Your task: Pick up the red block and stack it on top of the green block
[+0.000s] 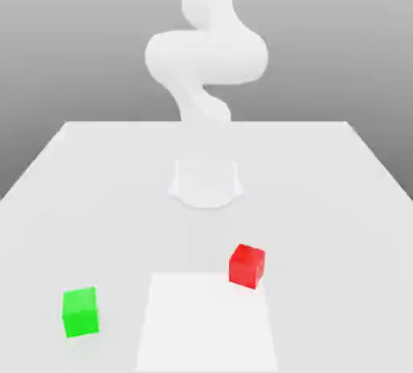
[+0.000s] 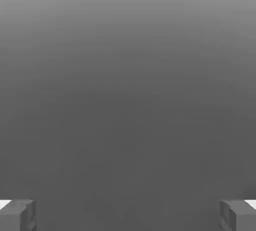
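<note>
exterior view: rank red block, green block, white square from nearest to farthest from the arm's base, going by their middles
From the arm's base:
1. Red block: nearest, toward the exterior view's right, at a corner of the white square.
2. White square: in front of the base.
3. Green block: farthest, off to the exterior view's left.

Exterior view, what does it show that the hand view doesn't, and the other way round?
Exterior view alone: the red block, the green block, the white table, the pale square and the arm.
Hand view alone: the gripper, its fingers spread open with nothing between them.
Both: a plain grey background.
</note>
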Available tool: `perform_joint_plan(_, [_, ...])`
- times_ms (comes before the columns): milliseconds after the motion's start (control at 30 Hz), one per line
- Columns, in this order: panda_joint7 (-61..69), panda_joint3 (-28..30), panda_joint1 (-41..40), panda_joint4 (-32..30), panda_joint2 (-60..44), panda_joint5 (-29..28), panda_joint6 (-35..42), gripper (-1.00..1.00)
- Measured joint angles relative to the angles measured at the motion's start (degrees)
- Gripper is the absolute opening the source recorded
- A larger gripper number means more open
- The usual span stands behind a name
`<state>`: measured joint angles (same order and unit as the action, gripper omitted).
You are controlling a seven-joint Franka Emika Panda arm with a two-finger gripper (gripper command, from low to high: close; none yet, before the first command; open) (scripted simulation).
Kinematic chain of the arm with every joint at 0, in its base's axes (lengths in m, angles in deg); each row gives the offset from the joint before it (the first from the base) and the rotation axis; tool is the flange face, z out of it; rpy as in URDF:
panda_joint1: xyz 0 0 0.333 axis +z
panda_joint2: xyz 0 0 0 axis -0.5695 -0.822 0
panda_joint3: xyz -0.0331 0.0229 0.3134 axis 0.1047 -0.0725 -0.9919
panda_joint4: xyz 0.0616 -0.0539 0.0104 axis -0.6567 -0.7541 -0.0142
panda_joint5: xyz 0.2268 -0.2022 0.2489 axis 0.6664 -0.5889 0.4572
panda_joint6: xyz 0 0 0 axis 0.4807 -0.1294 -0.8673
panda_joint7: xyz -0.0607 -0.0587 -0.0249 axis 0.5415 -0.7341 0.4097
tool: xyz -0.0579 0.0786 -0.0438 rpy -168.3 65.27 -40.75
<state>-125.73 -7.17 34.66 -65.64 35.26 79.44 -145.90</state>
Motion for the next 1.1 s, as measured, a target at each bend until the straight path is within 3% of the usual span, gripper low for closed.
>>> perform_joint_plan(533, [-25.4,-12.2,0.4,-31.2,-28.0,6.1,-23.4,0.00])
perform_joint_plan(667, [-34.5,-12.4,-0.5,-33.6,-41.8,-1.0,-34.3,0.00])
perform_joint_plan(800, [-41.4,-3.9,5.8,-32.6,-50.6,-10.2,-41.7,0.00])
perform_joint_plan(833, [-41.9,-2.3,7.3,-32.4,-51.9,-10.8,-42.8,-1.00])
perform_joint_plan(1100, [-40.8,-3.6,6.5,-32.7,-50.4,-9.4,-41.6,-1.00])
